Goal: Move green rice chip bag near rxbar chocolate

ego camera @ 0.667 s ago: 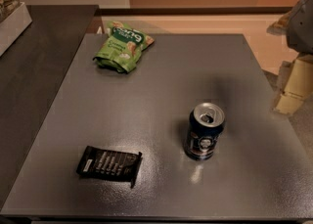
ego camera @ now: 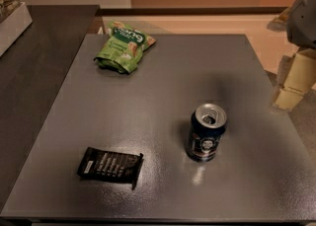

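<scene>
The green rice chip bag (ego camera: 124, 46) is a crinkled bright green pouch lying at the far left of the grey table (ego camera: 148, 101). The rxbar chocolate (ego camera: 110, 166) is a flat black wrapper with white text, lying near the table's front left. The two are far apart. My gripper (ego camera: 292, 81) is cream-coloured and hangs at the right edge of the view, beside the table's right side. It is far from the bag and the bar, and holds nothing that I can see.
A dark blue drink can (ego camera: 206, 132) stands upright right of the table's centre, between the gripper and the bar. A dark counter (ego camera: 34, 67) adjoins the table on the left, with a white box (ego camera: 11, 15) at its far end.
</scene>
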Robot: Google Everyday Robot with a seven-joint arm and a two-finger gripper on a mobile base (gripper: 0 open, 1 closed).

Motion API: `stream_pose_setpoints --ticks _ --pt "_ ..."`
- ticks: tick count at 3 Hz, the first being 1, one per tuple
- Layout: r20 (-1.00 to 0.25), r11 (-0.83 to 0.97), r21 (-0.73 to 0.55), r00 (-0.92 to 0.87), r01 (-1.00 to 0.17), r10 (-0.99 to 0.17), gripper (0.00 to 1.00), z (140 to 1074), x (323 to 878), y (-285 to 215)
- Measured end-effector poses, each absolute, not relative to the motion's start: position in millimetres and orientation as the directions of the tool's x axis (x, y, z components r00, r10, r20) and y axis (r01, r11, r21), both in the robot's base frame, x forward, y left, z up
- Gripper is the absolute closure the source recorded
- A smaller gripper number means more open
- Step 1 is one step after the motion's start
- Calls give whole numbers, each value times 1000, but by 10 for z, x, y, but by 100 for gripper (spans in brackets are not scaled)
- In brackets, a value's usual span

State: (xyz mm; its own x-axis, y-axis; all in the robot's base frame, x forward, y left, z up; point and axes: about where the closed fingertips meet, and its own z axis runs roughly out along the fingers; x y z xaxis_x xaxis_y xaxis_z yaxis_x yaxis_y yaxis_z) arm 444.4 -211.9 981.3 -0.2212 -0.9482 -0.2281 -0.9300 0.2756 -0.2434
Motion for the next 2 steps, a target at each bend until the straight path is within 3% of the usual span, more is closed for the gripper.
stream_pose_setpoints --ticks 2 --pt "-337 273 -248 -181 -930 -924 0 9776 5059 -1748"
